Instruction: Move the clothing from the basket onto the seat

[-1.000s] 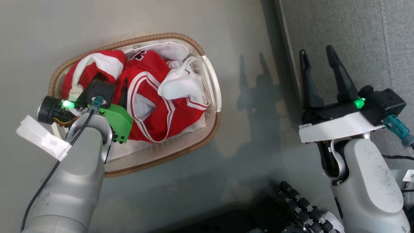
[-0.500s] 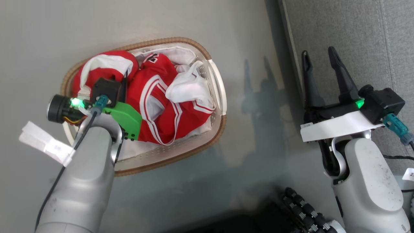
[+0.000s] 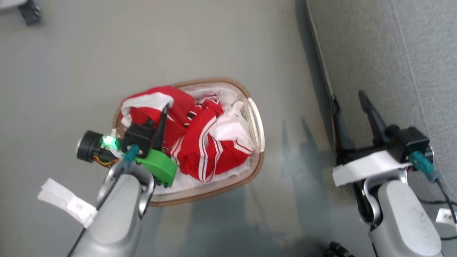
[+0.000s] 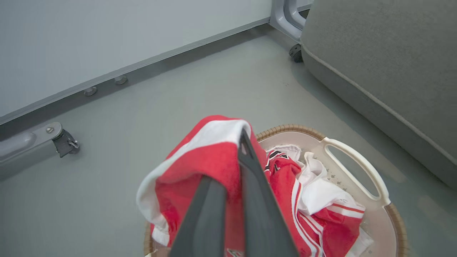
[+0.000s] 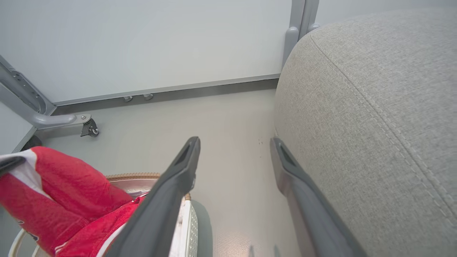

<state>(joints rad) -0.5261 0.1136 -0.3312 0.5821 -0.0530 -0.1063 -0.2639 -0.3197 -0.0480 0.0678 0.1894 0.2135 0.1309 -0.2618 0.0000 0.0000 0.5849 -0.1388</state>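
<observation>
Had the left tool (image 3: 164, 112) clamped on the clothing (image 3: 203, 142) over the basket (image 3: 257, 125) — the right tool (image 3: 347, 96) spread apart, near the seat (image 3: 392, 53).

The clothing (image 3: 200, 153) is soft, matt red cloth with a slightly fuzzy surface, trimmed in smooth white bands. The basket (image 3: 258, 123) is white perforated plastic with a faint gloss, and its rim (image 4: 289, 127) is brown and woven. The seat (image 3: 392, 53) is coarse grey woven fabric, matt, with a stitched seam. The floor (image 3: 142, 53) is smooth, grey and faintly reflective. The fingers (image 5: 303, 200) of the right gripper (image 5: 234, 140) are dark matt plastic. The forearm (image 3: 403, 214) behind them has a smooth pale shell flecked with dark specks. The left wrist's bracket (image 3: 159, 167) is bright green plastic, and its white tag (image 3: 66, 201) looks like paper.
</observation>
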